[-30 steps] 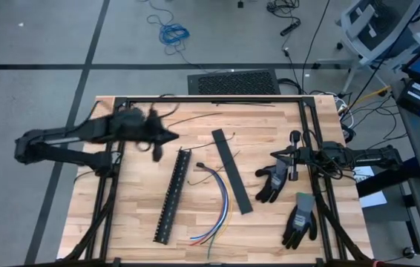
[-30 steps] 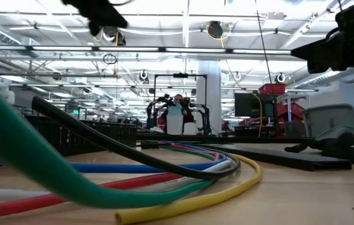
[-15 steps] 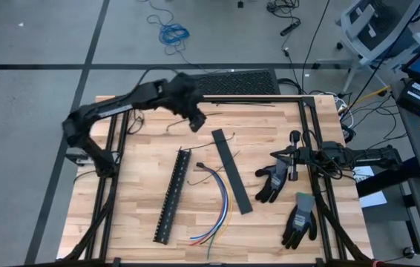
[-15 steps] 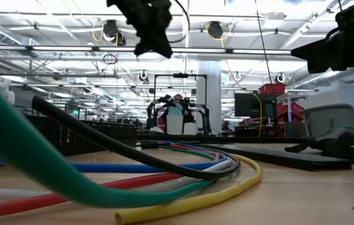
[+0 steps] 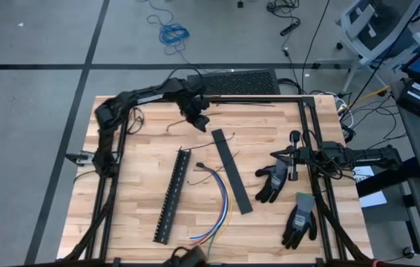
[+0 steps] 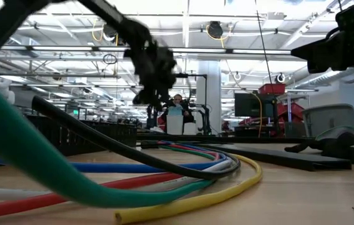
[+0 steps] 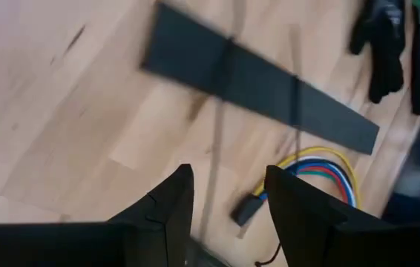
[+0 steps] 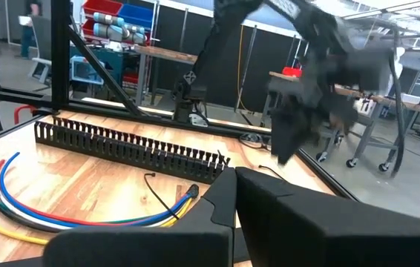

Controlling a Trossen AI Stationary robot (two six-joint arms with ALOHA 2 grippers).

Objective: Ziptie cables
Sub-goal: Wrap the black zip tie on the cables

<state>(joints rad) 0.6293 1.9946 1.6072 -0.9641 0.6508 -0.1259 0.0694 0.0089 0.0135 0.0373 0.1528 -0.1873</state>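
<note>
Left jaws: seen parted and empty, left gripper (image 5: pixel 199 121) held above the bench (image 5: pixel 128 215) at twelve o'clock of the cables (image 5: pixel 220 204).
Right jaws: clenched on nothing, right gripper (image 5: pixel 275 155) parked at three o'clock by the gloves (image 5: pixel 273 182).
Cables: a loose multicoloured curve lying between the slotted strip (image 5: pixel 172 194) and the flat black strip (image 5: pixel 232 170).
Risk: only some strands may be caught if a descent is made off-centre, and the bundle scattered.
</note>
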